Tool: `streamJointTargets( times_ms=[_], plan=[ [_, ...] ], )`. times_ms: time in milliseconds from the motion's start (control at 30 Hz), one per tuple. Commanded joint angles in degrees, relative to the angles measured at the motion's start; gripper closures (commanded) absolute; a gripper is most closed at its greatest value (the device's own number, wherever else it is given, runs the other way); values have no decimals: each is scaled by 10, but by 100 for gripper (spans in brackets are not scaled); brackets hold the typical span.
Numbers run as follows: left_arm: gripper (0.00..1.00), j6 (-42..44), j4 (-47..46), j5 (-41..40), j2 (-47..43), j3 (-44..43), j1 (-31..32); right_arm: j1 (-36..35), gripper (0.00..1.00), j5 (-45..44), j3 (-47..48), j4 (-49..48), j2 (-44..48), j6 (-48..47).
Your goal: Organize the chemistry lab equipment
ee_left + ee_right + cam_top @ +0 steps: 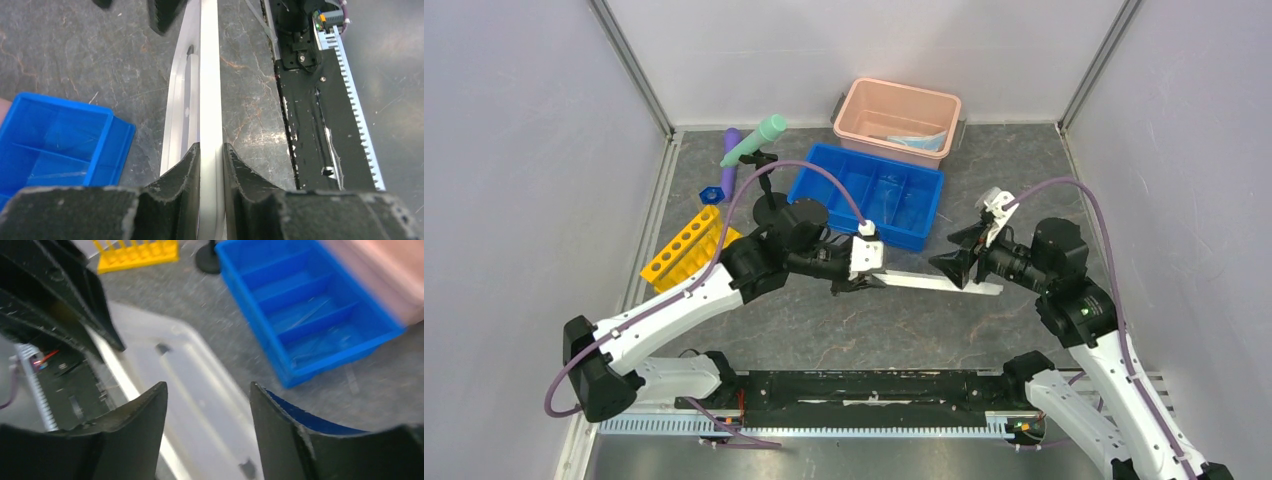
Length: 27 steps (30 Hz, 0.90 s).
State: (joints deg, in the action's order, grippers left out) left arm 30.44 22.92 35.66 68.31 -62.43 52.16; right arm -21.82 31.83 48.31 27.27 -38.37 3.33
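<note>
Between the fingers of our left gripper [211, 155], the white lid [209, 75] is pinched tight by its edge. It reaches across mid-table to our right gripper [207, 392], whose jaws stand spread apart at its far end, clasping nothing. Just behind the lid sits the blue divided tray [932, 210]. Farther left we see the yellow tube rack [686, 245], black clamp stand [767, 185], mint-green tube [756, 140] and purple tube [730, 162].

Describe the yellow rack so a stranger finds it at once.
On the table, start at the blue divided tray. Go left past the black clamp stand to the edge, where the yellow rack lies. It alone is yellow, with a row of round holes.
</note>
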Motion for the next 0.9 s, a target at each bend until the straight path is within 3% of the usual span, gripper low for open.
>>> streamJointTargets(
  times_ms=[0,233,400,667,867],
  plan=[
    [96,-149,-77,-45,-28,10,1,-2,30,-75,16,-133,13,-75],
    [98,-298,-41,-171,-45,-26,-2,-2,26,-50,107,-161,-69,-114],
    [98,-404,27,-205,-48,-90,-7,0,22,10,144,-169,-117,-129],
    [98,-508,121,-308,-75,-174,-11,23,17,1,140,-132,-131,-218],
    [98,-568,147,-373,-112,-192,-15,108,14,147,107,-180,-155,-219]
  ],
)
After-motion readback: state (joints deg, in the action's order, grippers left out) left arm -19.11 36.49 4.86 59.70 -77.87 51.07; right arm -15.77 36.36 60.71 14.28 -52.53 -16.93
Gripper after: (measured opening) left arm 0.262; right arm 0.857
